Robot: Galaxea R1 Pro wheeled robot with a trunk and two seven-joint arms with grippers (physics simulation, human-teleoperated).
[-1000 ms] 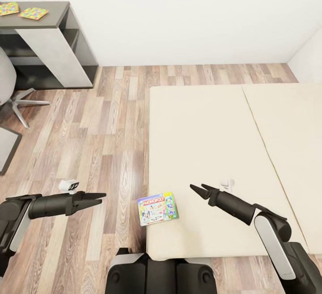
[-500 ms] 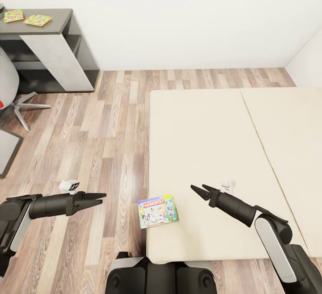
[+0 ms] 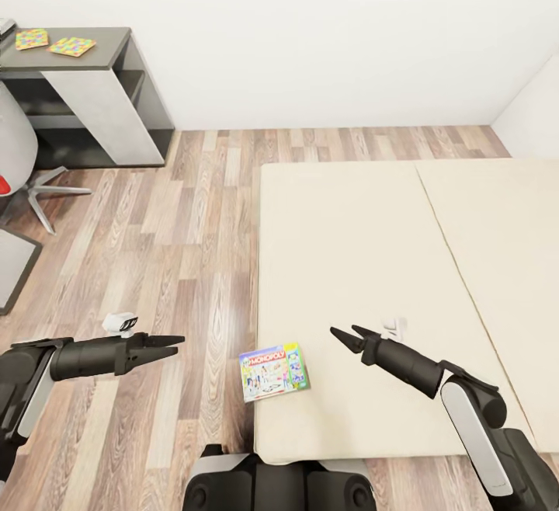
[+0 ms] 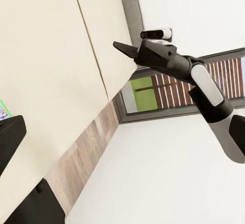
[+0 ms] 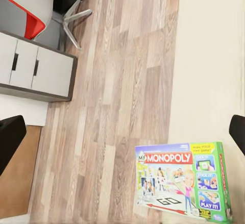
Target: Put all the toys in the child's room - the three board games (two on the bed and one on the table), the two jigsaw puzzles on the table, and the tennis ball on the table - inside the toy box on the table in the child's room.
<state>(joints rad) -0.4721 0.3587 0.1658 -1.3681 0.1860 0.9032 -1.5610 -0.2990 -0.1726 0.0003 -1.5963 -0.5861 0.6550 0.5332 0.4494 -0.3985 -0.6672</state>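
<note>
A Monopoly board game (image 3: 273,371) lies flat on the cream bed (image 3: 349,231) near its front left corner; its lid reads clearly in the right wrist view (image 5: 181,185). To the right of the box, my right gripper (image 3: 345,332) hovers open over the bed, fingers pointing left with nothing between them. Over the wooden floor left of the bed, my left gripper (image 3: 175,340) is open and empty, pointing toward the box. Two colourful jigsaw puzzles (image 3: 32,38) (image 3: 71,46) lie on the dark table (image 3: 116,41) at the far left. The left wrist view looks across at my right arm (image 4: 173,63).
An office chair (image 3: 19,146) with a star base stands before the table, and the end of a low drawer cabinet shows at the left. The same cabinet (image 5: 35,71) shows in the right wrist view. Wooden floor (image 3: 194,208) runs between table and bed.
The whole head view has shifted, so the camera moved: the table and puzzles now sit lower and further into the picture. Both arms hold the same pose and the game has not moved.
</note>
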